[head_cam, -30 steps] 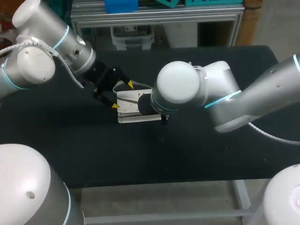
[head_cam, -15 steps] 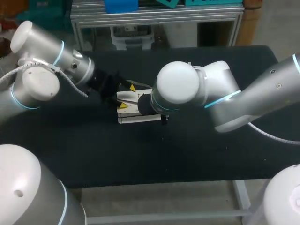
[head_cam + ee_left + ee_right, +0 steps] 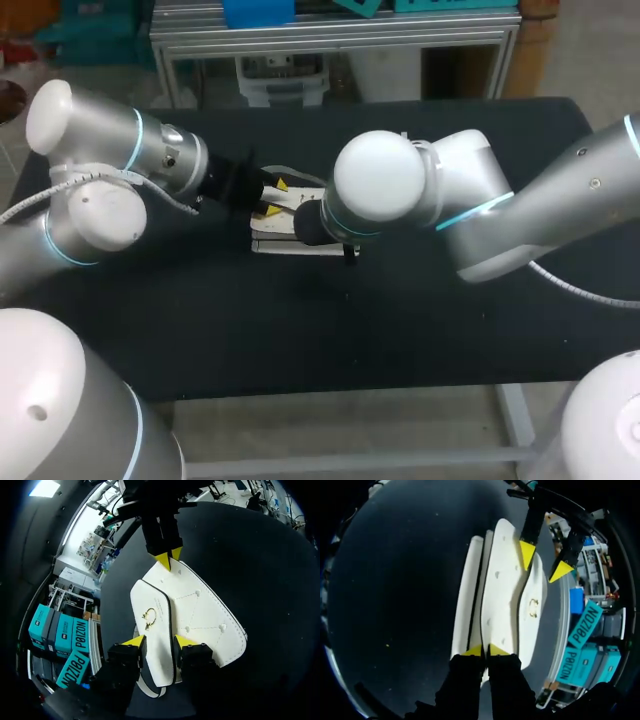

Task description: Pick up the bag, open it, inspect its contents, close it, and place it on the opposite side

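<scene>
White bag (image 3: 200, 610) fills gap inside spread left pincer (image 3: 159, 642). Straight ahead of it, right pincer (image 3: 485, 650) clamped on bag's far edge, blocking path. Bare black bench (image 3: 400, 330) to one side of each pincer: room to pass.

1. White leather-look bag (image 3: 200, 615): flat, dark edge trim, stitched panel with small studs, gold ring clasp (image 3: 149, 614) on its flap.
2. Lies near the centre of the black table (image 3: 200, 320).

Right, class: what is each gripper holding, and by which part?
The right gripper pinches the white bag by its end edge. The left gripper sits at the clasp flap; its hold cannot be told.
</scene>
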Available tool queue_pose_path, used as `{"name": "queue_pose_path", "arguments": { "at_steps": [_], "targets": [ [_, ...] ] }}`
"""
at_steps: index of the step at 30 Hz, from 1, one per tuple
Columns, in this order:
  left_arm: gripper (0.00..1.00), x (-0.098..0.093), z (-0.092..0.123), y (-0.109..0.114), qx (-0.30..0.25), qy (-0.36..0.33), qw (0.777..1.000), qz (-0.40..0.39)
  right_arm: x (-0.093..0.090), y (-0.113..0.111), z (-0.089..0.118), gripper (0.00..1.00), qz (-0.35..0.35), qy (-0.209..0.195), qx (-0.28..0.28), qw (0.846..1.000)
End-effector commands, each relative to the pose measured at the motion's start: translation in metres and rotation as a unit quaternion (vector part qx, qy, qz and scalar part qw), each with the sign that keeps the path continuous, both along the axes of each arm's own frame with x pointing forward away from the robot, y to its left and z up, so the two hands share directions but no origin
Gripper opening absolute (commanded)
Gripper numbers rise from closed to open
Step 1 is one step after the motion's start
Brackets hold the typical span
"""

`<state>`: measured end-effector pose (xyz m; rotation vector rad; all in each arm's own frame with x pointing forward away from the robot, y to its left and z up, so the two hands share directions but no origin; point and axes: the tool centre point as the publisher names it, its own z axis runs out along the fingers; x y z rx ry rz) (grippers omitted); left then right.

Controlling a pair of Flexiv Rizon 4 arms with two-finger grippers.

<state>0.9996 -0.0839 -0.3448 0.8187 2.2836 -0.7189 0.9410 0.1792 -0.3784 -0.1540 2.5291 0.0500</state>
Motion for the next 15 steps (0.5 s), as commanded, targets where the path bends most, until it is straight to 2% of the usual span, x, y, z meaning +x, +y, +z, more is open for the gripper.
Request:
{"name": "queue_pose_path", "arguments": {
  "at_steps": [1,15],
  "targets": [
    [0.0,0.004,0.001,-0.002,-0.009,-0.007,1.0,0.008,-0.001,0.001,-0.001,0.0,0.0,0.0,-0.001,1.0],
    [0.0,-0.001,0.015,0.009,-0.02,0.01,1.0,0.011,-0.001,0.001,-0.001,0.0,0.0,0.0,-0.001,1.0]
  ]
}}
